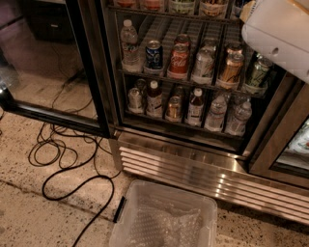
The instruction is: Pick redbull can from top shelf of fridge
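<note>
Redbull can: can't single it out among the drinks. Fridge [193, 166] stands w/ its glass door [53, 67] swung open at frame L. Highest rack in view [159, 14] sits at the top edge, w/ only btms of containers showing; can't tell if that's the top shelf. Next rack down: water bottle [129, 44], blue Pepsi can [154, 54], red Coke can [179, 60], silver can [203, 63], more cans to the R. The gripper can't be made out, so wide or narrow can't be told. Only a white arm housing [282, 36] shows upper R, in front of the racks. Clear plastic bin [169, 189] sits on the floor just before the louvred base. Black cable [72, 181] loops at L.
</note>
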Motion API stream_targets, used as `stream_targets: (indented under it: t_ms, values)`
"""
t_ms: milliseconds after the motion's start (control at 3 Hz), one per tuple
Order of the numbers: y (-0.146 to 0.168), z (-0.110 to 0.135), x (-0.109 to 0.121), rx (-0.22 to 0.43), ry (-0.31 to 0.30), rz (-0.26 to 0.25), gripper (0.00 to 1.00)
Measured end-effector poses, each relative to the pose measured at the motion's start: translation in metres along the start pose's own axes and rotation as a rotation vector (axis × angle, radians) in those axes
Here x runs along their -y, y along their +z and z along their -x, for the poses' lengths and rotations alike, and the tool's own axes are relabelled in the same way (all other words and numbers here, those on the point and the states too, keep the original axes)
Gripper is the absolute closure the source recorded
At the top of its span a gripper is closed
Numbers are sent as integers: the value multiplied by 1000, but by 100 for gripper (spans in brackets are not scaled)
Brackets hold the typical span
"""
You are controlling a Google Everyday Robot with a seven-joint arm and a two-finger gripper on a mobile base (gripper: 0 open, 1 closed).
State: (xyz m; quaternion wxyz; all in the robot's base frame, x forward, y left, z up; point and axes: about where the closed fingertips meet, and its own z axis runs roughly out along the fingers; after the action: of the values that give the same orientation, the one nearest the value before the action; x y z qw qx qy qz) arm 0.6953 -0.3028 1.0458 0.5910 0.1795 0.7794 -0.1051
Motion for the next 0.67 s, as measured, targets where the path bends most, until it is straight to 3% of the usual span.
stream_targets:
  t_ms: [667]
  values:
    - [14, 13, 2, 43, -9, -25, 29]
